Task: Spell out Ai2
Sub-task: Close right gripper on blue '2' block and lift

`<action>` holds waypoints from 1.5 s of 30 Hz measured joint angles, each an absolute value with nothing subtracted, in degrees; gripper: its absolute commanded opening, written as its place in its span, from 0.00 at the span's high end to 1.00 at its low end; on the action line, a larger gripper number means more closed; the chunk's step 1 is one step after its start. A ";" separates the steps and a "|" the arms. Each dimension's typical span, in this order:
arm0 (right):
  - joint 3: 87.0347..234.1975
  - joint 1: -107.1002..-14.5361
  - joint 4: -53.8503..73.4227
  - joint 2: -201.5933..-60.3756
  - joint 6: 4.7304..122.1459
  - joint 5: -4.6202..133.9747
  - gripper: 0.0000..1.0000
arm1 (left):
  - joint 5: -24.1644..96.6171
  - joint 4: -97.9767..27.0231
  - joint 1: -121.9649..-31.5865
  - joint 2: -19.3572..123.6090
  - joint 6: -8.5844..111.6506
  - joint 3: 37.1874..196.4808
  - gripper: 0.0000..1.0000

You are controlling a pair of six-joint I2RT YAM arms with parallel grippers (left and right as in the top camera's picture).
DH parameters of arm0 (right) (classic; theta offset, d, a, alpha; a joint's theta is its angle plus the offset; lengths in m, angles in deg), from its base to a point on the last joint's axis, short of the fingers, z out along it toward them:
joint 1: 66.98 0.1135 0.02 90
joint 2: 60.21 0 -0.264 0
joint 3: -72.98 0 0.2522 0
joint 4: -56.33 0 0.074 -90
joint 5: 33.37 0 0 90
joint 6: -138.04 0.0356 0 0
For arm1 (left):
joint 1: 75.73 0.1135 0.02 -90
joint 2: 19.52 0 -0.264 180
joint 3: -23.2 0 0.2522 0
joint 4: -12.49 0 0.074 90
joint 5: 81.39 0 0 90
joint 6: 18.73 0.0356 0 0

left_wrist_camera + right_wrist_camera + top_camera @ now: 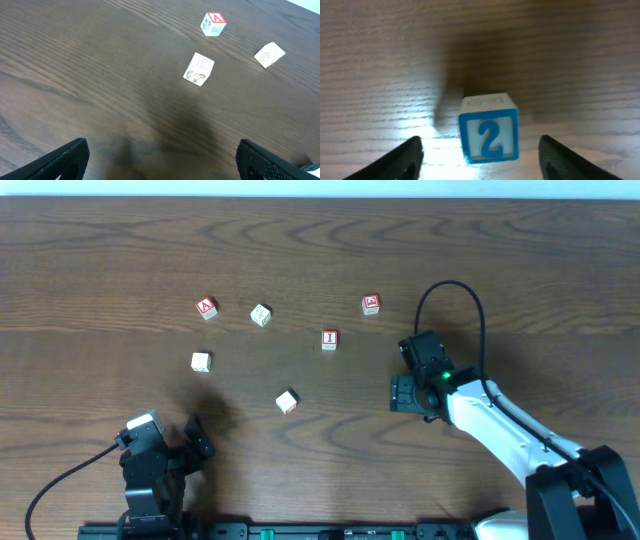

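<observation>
3 small wooden cubes belong to the task, and they lie apart from each other, not in a row. The 2 cube point(489, 135) stands upright on the tabletop point(100, 260), its blue 2 face turned toward the right wrist camera. It sits between the fingers point(402, 157) of the right gripper point(480, 150). These fingers stand apart, 1 on each side, and bare wood shows between each finger and the cube, so nothing is clamped. In the overhead view this cube is hidden under the gripper.

The I cube point(329, 339) lies near, to the left of the right gripper in the overhead view, with its red letter up. The A cube point(206, 307) is well apart from both, far on the left, also with its red letter up.

The left gripper point(165, 165) hovers high at the near left edge, wide apart, with only bare wood between its fingers. Ahead of it lies a cube with an animal drawing point(199, 69), and beyond this the A cube and a tilted pale cube point(270, 54).

1 more red-faced cube point(371, 304) lies beyond the right gripper; its character I cannot read. 1 last pale cube point(287, 401) lies alone near the middle.
</observation>
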State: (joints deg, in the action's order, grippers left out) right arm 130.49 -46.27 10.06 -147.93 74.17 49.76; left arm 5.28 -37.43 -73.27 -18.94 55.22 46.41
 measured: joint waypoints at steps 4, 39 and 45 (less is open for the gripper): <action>130.49 -48.24 10.54 -147.93 72.75 50.22 0.32 | 5.26 -37.43 -73.27 -18.94 55.22 46.41 0.05; 130.49 -48.76 11.44 -147.93 68.79 53.65 0.69 | 5.26 -37.41 -73.27 -18.94 55.22 46.41 0.05; 130.49 -48.76 11.50 -147.93 68.79 53.65 0.71 | 5.26 -37.43 -73.27 -18.94 55.22 46.41 0.05</action>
